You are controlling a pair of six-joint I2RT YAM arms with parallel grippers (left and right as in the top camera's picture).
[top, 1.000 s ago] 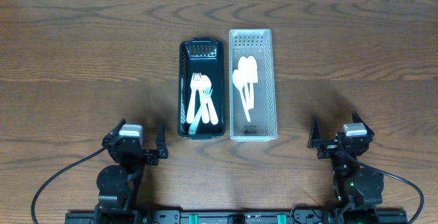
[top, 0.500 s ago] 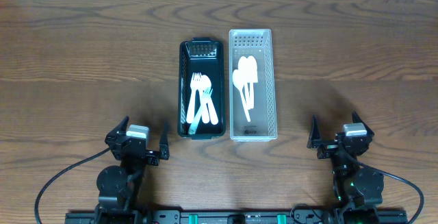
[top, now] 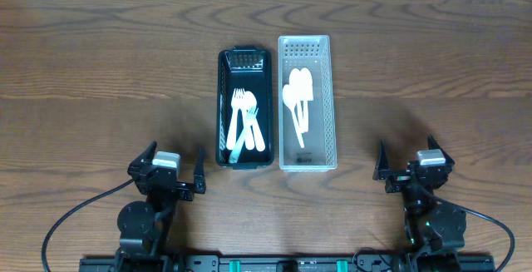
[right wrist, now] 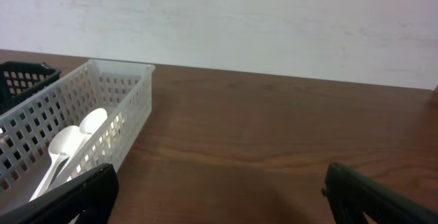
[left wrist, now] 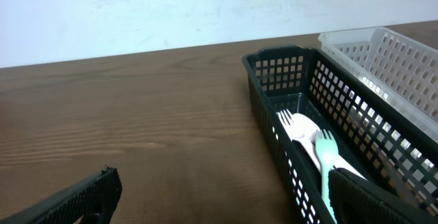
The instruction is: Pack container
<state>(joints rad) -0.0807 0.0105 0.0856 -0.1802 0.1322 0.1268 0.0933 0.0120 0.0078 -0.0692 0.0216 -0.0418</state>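
Observation:
A black slotted basket (top: 223,97) holds white and pale green plastic forks (top: 243,122); it also shows in the left wrist view (left wrist: 274,114) with forks (left wrist: 308,138) inside. Beside it on the right, a white slotted basket (top: 328,97) holds white spoons (top: 297,97), and it shows in the right wrist view (right wrist: 130,107) with spoons (right wrist: 75,138). My left gripper (top: 173,174) is open and empty at the front left (left wrist: 219,196). My right gripper (top: 407,165) is open and empty at the front right (right wrist: 219,196).
The two baskets stand side by side on the brown wooden table (top: 100,72). A pale wall runs behind the table's far edge (right wrist: 274,11). Cables trail from both arm bases at the front edge.
My left gripper has barely moved. The right arm, the baskets and the cutlery have not moved.

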